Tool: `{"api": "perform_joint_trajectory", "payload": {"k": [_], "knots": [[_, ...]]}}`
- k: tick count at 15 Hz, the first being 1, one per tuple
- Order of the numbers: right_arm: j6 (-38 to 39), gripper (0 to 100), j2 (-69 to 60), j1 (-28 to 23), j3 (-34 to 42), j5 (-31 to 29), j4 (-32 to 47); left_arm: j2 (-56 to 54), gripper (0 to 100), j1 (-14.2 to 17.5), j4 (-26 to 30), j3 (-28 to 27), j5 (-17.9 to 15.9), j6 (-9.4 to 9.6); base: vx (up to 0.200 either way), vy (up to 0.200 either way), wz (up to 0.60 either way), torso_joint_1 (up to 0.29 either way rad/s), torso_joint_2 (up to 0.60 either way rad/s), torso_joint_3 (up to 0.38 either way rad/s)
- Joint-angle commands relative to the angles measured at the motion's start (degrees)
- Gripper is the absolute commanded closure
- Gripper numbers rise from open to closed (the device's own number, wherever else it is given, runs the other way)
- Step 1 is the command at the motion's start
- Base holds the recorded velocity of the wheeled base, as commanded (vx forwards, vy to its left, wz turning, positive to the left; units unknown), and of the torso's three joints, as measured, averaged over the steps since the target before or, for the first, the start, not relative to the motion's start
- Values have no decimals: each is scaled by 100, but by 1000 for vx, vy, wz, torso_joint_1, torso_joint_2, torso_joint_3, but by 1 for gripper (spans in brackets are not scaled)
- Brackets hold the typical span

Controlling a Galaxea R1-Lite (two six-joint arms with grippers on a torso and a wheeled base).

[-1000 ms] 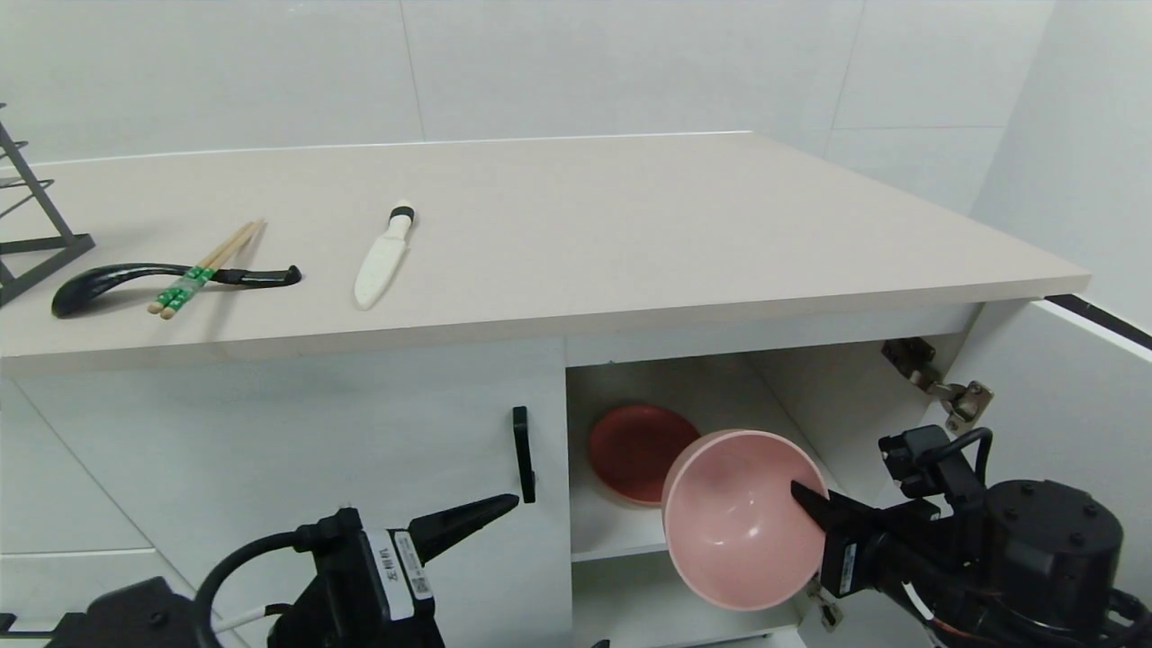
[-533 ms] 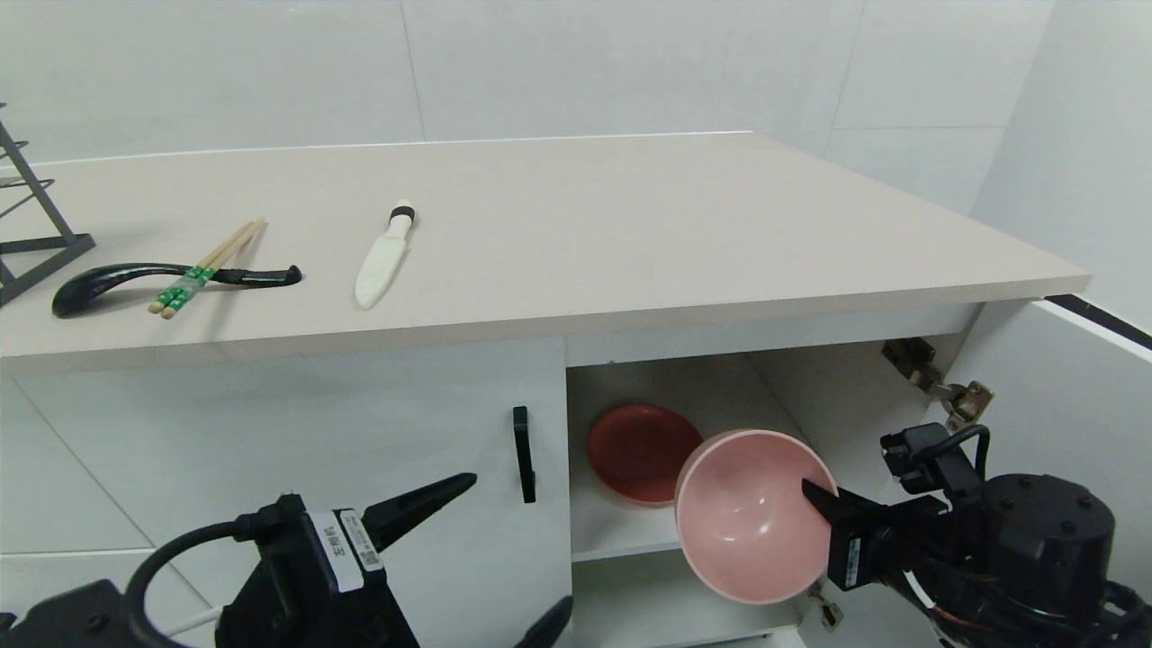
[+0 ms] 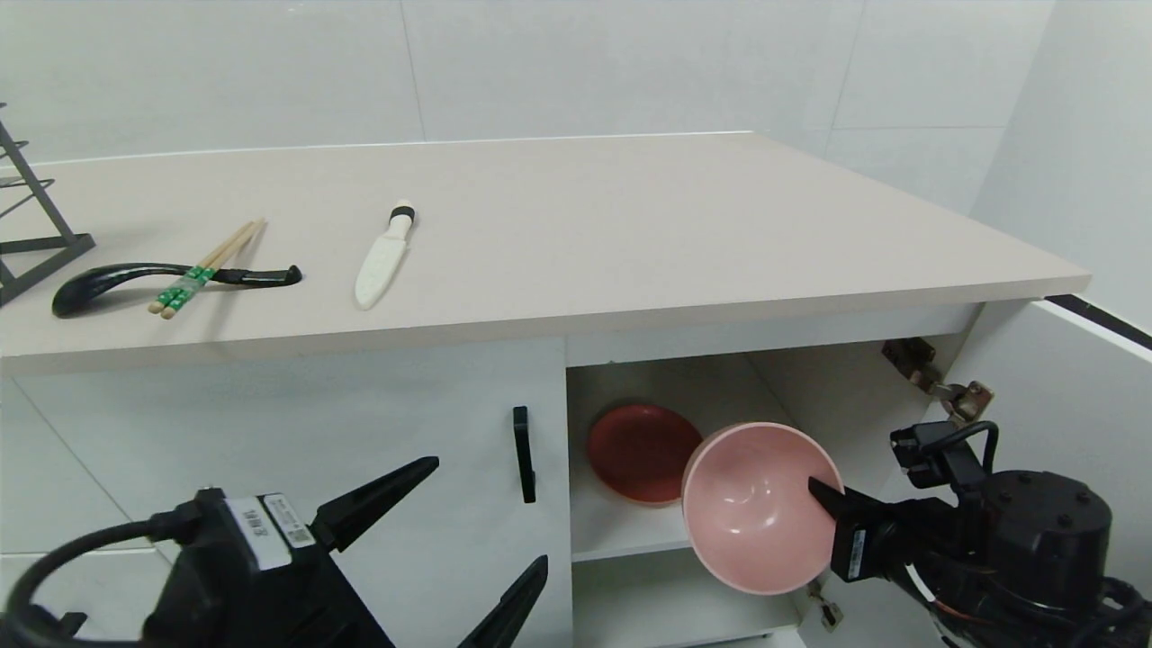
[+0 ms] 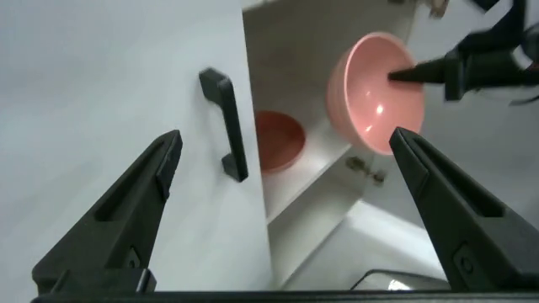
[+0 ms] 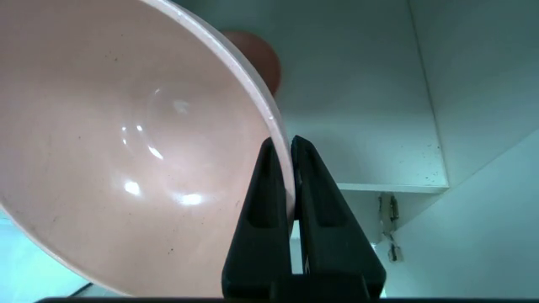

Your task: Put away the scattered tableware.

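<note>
The counter is the biggest thing I see, a wide, pale top. Under the counter is a white cupboard. Its left door is closed. Its right door is swung open, out past the counter's right end.

My left hand hangs low in front of the closed door, below the counter's front edge. Its two black fingers are spread wide apart and hold nothing.

My right hand is below the counter's right end, in front of the open side. Its fingers are pinched tight on the rim of the pink bowl. One finger is inside the bowl and one is outside.

The pink bowl is tipped on its side, with its open mouth turned toward my head. It sits at the mouth of the open cupboard, under the counter. I cannot tell if it touches the shelf.

A red plate lies on that shelf, deeper under the counter than the bowl.

A dark wire rack stands at the counter's far left edge. Near it on the counter lies a black spoon. A pair of chopsticks lies across its handle. A white knife lies on the counter nearer the middle, apart from them.

A small black handle is on the closed door.
</note>
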Motion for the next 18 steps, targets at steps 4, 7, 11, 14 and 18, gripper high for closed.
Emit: {"api": "perform_joint_trajectory", "payload": {"k": [4,7,11,14,18], "knots": [[476,100,186,314,-200,1,-6,-1147,0,830,62,0,-2515,707,0,0,0,0,0,0],[476,100,380,367,-244,1,-6,-1551,0,1656,1380,0,-4018,1577,0,0,0,0,0,0],[476,100,617,376,-499,10,-6,-2729,0,2052,2919,0,-4185,1630,0,0,0,0,0,0],[476,100,1039,349,-1000,10,-6,-3968,0,2825,4545,0,-4159,1384,0,0,0,0,0,0],[414,100,1346,332,-1457,28,-6,-5181,0,3449,5652,0,-4150,1085,0,0,0,0,0,0]]}}
